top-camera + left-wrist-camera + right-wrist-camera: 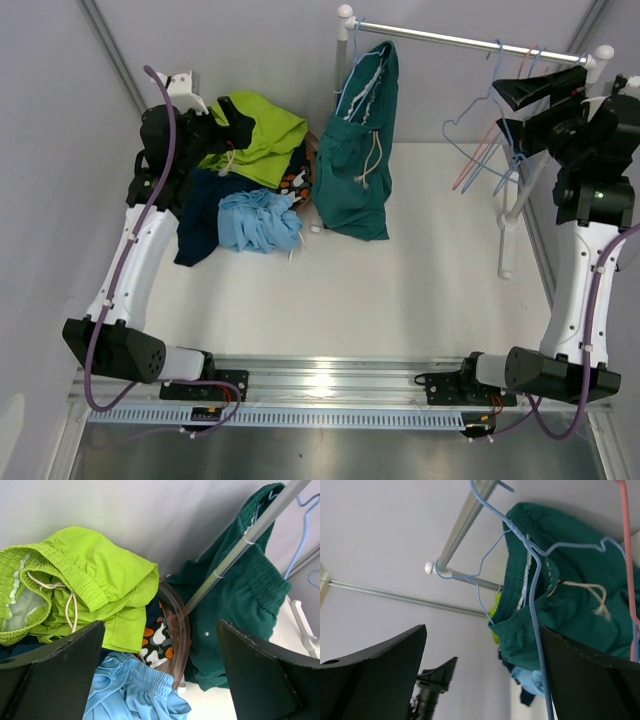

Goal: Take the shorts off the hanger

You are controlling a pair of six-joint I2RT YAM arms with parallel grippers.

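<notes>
Count: 5 shorts, 1 on the rail, 4 off.
- Teal shorts (360, 150): hang on a blue hanger at the left end of the rail (460, 42), drawstring loose, hem low toward the table (420, 290).
- Pile at the table's left rear, against the wall: lime shorts (262, 135) on top, navy shorts (200, 215) at the near left, light blue shorts (258, 220) at the near right, and patterned shorts (297, 178) mostly buried, showing at the pile's right edge just beside the teal pair.
- Bare hangers (490, 140) bunch at the rail's right end: blue wire ones and one pink; exact count cannot be told.

Arms: 2.
- Left pincer (160, 625): spread wide, holding nothing, over the pile.
- Right pincer (482, 627): spread wide, holding nothing, up by the bare hangers.

Room: bare table runs from the teal pair across to the right post's foot.
</notes>
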